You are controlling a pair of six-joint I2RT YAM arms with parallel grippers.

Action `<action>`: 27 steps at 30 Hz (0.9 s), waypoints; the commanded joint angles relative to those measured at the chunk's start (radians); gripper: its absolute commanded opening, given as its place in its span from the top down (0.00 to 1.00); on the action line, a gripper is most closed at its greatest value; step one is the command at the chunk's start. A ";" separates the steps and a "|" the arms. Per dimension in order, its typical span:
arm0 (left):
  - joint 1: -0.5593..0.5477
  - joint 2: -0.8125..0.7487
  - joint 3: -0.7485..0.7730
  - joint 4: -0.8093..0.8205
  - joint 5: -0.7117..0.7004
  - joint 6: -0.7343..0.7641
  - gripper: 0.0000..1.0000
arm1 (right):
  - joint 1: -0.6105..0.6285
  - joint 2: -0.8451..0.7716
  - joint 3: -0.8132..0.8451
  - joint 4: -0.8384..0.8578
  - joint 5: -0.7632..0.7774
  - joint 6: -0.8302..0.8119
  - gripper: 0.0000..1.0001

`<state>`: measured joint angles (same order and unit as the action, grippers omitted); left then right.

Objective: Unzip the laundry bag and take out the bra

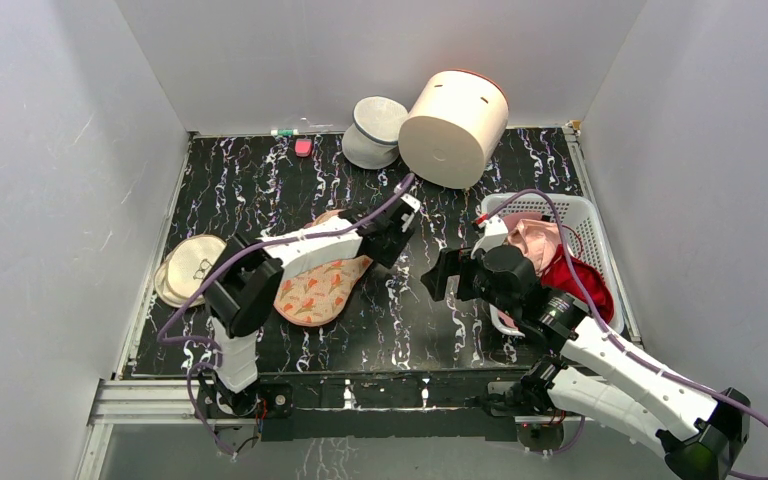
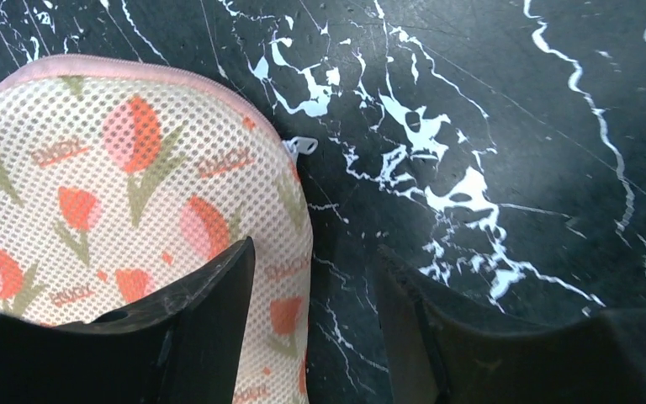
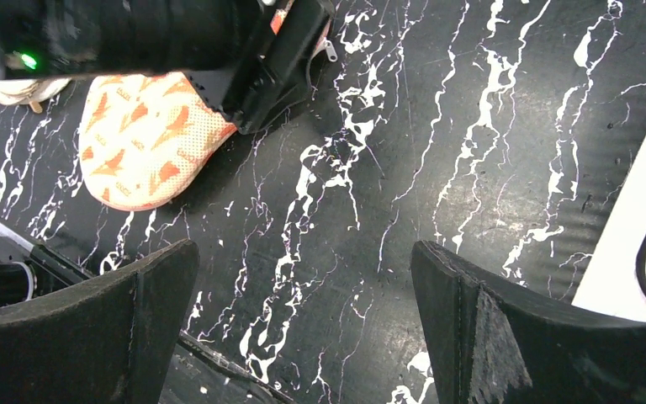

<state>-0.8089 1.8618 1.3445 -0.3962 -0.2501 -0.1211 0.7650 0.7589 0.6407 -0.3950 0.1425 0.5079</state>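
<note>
The laundry bag [image 1: 318,290] lies flat at the table's middle left, mostly under my left arm. In the left wrist view its printed mesh [image 2: 118,168] fills the left side, with the pink zip edging along its rim and a small white zip pull [image 2: 301,146] on the table beside it. My left gripper [image 2: 315,261] is open, one finger over the bag's edge and the other over bare table. My right gripper [image 3: 303,261] is open and empty over bare table, to the right of the bag [image 3: 143,143]. The salmon-pink bra [image 1: 537,240] lies in the white basket [image 1: 588,212].
A dark red garment [image 1: 582,282] lies in the basket beside the bra. A big cream cylinder [image 1: 453,115] and a grey-white round pouch [image 1: 375,130] stand at the back. A flat cream round pouch [image 1: 192,265] lies at the left edge. A small pink object [image 1: 303,147] lies near the back wall.
</note>
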 commanded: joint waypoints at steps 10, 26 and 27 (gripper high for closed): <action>-0.052 0.117 0.068 -0.016 -0.267 0.098 0.72 | -0.004 -0.015 0.023 -0.002 0.034 0.011 0.02; -0.052 0.117 0.030 0.013 -0.262 0.113 0.96 | -0.004 0.015 0.020 0.003 0.018 0.023 0.02; -0.053 0.104 0.025 0.010 -0.252 0.113 0.97 | -0.003 0.014 0.021 0.000 0.024 0.022 0.02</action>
<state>-0.8631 2.0151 1.3808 -0.3676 -0.5079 -0.0105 0.7643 0.7776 0.6407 -0.4236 0.1535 0.5251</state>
